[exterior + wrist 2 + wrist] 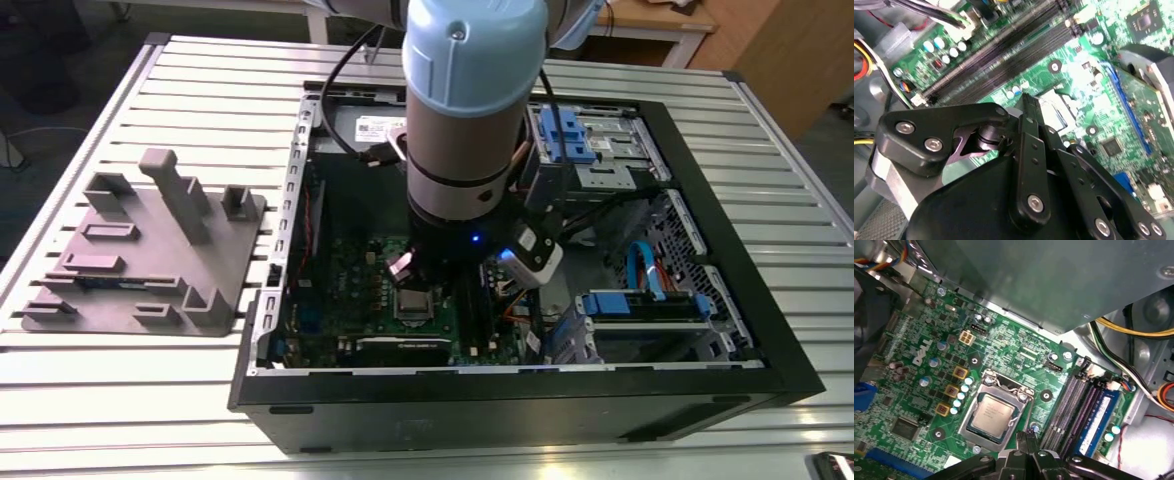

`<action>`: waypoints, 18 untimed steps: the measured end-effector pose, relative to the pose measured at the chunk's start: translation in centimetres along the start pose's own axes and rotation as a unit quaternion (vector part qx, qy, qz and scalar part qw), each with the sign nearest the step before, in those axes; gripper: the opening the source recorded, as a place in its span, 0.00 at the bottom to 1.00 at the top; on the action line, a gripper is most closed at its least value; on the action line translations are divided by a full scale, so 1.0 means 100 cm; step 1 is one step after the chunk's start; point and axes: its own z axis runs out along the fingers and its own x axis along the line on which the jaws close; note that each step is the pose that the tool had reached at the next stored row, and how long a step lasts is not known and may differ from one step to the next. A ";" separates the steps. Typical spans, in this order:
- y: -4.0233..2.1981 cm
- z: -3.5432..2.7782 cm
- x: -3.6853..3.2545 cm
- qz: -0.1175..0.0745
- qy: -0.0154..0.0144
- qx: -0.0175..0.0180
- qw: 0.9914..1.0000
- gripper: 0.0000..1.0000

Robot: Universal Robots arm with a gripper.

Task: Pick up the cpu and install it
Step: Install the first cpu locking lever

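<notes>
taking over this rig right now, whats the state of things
The gripper is shut and holds nothing. It hangs over the board beside the socket, inside the case.
The cpu lies flat in the socket, apart from the gripper.
Done: the cpu looks picked and seated.
Left: I cannot tell whether the socket's latch is closed.
</notes>
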 end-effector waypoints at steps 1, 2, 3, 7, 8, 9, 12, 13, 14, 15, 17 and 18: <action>0.0000 0.0000 0.0000 0.000 0.000 0.000 1.000 0.10; 0.0000 0.0000 0.0000 0.000 0.000 0.000 1.000 0.10; 0.0000 0.0001 -0.0001 0.000 0.000 0.000 1.000 0.10; -0.0005 0.0004 -0.0007 0.003 0.000 0.000 1.000 0.10; -0.0005 0.0006 -0.0007 0.007 0.000 0.000 1.000 0.10; -0.0005 0.0009 -0.0007 0.016 0.000 0.001 1.000 0.10; -0.0005 0.0016 -0.0007 0.042 0.000 0.002 0.999 0.10; -0.0005 0.0017 -0.0007 0.051 0.000 0.003 0.999 0.10; -0.0005 0.0019 -0.0006 0.059 0.000 0.004 0.998 0.10; -0.0005 0.0020 -0.0006 0.065 -0.001 0.004 0.998 0.10; -0.0005 0.0024 -0.0006 0.073 -0.001 0.005 0.997 0.10; -0.0006 0.0027 -0.0006 0.075 -0.001 0.005 0.997 0.10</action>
